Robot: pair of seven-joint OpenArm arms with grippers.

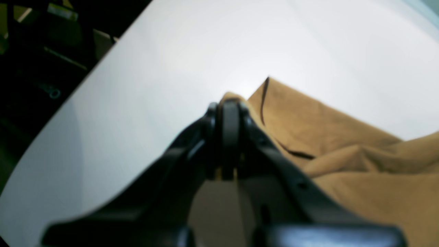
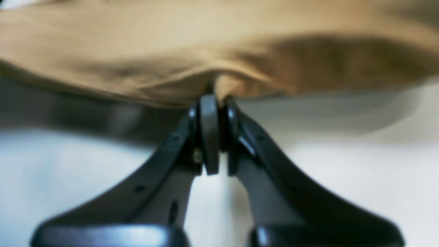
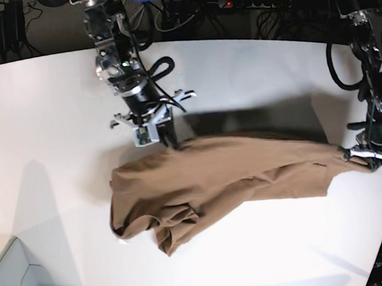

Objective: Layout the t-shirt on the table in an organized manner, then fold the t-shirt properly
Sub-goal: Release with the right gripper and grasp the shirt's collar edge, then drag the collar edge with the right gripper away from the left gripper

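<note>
- Two tools grip: my right tool (image 3: pixel 169 139) and left tool (image 3: pixel 359 159) are each clamped on the t-shirt (image 3: pixel 227 176).
- It sags on the desk (image 3: pixel 44 128), long axis 9-to-3 o'clock between them.

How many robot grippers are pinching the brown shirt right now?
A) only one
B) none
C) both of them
C: the left gripper is shut on a corner of the t-shirt, and the right gripper is shut on a bunched fold of its edge, so the cloth hangs stretched between them above the table.
</note>
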